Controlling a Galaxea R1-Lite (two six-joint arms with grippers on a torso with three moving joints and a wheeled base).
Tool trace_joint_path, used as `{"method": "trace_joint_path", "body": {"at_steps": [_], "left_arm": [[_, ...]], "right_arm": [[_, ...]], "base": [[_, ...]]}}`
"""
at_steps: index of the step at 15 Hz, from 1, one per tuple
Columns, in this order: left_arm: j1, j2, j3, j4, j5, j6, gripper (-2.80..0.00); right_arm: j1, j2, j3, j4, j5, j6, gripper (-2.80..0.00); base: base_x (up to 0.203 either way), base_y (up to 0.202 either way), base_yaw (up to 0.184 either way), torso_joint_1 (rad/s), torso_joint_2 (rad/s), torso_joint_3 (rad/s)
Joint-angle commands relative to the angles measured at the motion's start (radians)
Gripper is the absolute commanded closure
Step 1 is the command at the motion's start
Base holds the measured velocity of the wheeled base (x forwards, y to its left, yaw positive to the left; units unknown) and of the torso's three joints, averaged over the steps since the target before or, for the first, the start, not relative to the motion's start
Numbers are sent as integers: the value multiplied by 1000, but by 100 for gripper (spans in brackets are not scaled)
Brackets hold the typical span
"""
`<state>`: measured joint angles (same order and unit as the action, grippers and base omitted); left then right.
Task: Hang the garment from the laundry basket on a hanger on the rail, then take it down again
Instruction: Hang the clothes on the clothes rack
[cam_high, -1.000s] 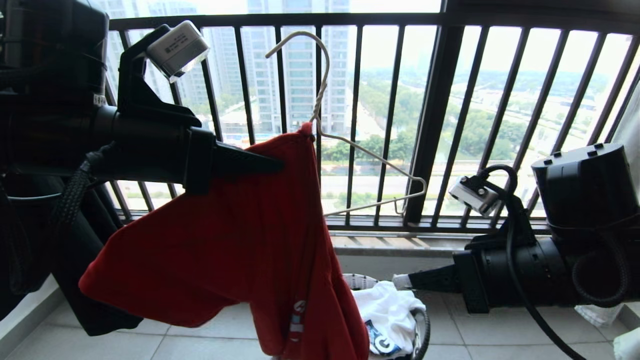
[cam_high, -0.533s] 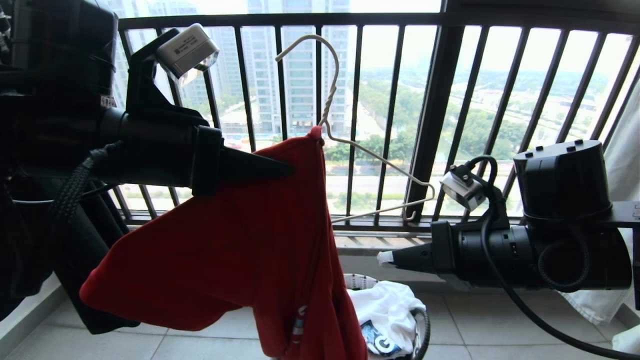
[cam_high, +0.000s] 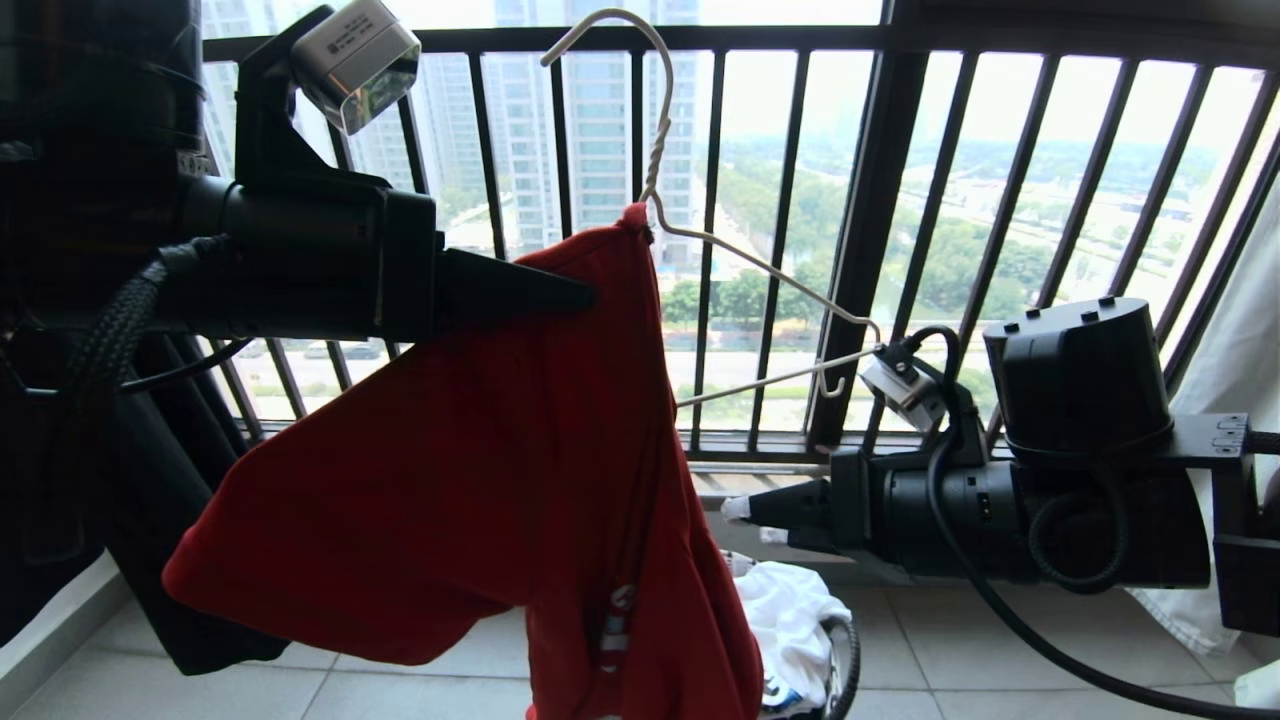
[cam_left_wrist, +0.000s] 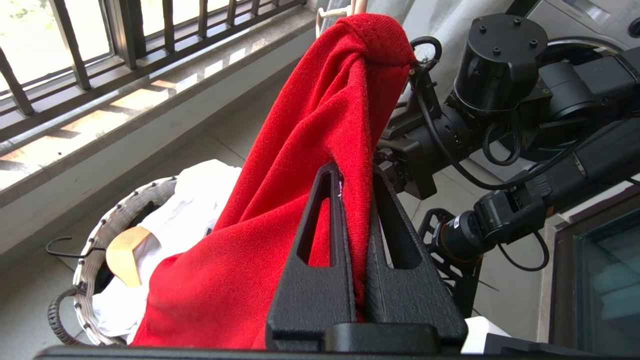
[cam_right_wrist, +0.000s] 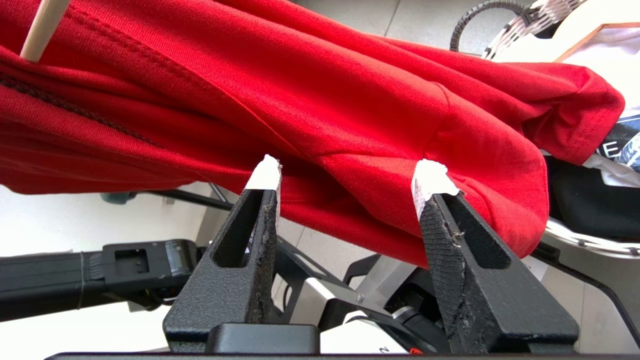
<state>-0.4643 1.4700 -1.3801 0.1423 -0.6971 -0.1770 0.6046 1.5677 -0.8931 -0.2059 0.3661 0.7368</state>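
Your left pincer (cam_left_wrist: 357, 225) clamps the garment (cam_high: 480, 500), half on the hanger (cam_high: 700, 240); right pincer (cam_right_wrist: 345, 175) gapes empty; hanging remains.

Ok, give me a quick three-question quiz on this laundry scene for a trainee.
1. True or false: the left gripper is clamped on the red T-shirt.
2. How do the right gripper's jaws stand? A) shut B) open C) hidden
3. One end of the white wire hanger is bare. Which arm's side is it on?

Key: 1 true. 2 B, open, tips at the red cloth. 3 the right arm's side.
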Motion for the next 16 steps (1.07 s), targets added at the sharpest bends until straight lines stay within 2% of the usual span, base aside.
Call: {"method": "trace_joint_path", "body": {"at_steps": [1,3,5,10,16], "left_arm": [[-2,-4,1,0,-5,-1,0],[-5,-11,3,0,-5,-1,0],[-11,-6,3,0,-4,-1,0],[-16,7,2,-9,-3,-1,0],[-6,11,1,-23,11,8,0]], "right_arm": [[20,53,-4,-22,-69,4,-280],[41,87,-27,-29,-151,3,-280],[64,95,-38,-27,-191,2,-280],[193,100,-61,-19,-441,-27,-280],[175,9,-56,20,-460,-70,-280]], "base": [[0,0,0,0,0,0],[0,0,0,0,0,0],[0,0,0,0,0,0],[0,0,0,0,0,0],[0,0,0,0,0,0]]}}
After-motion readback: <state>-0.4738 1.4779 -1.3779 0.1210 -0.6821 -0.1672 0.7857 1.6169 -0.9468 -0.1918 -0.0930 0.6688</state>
